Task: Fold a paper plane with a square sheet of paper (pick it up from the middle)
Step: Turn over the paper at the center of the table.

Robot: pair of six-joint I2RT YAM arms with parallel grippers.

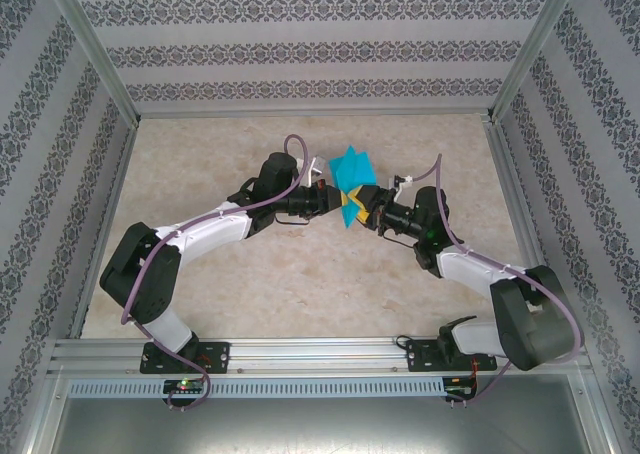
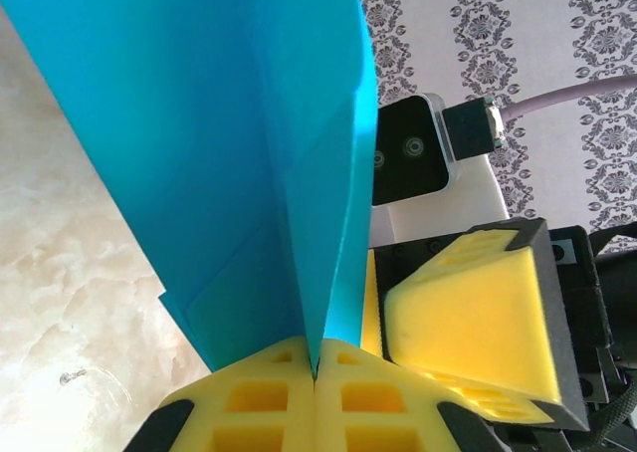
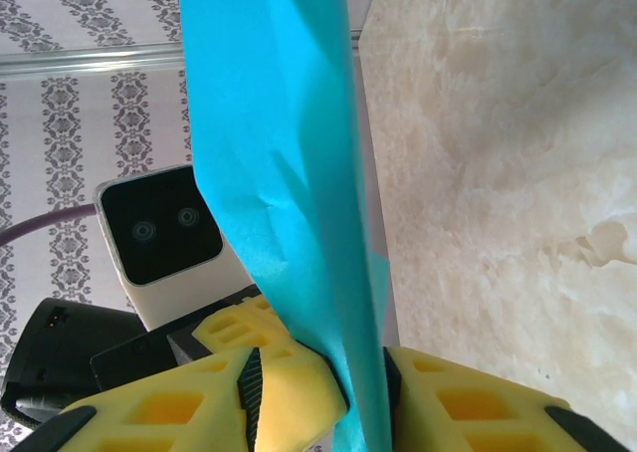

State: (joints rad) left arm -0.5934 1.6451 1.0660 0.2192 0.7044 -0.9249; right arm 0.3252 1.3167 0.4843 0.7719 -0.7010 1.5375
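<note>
Left arm (image 1: 200, 236) & right arm (image 1: 470, 266): white links, black joints, mauve cables (image 1: 287, 144). Finger pads (image 2: 478, 313) yellow, lattice-moulded, black-edged. Wrist cam (image 3: 159, 235) prob. white w/ black face.

Overhead; opposed wrist close-ups on paper (image 1: 352, 169)

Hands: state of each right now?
Left hand: closed on the paper.
Right hand: straddles the paper; cannot tell if it grips.

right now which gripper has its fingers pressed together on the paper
The left gripper: its fingers meet, pinching the paper. The right gripper has fingers flanking the paper with a wider gap.
</note>
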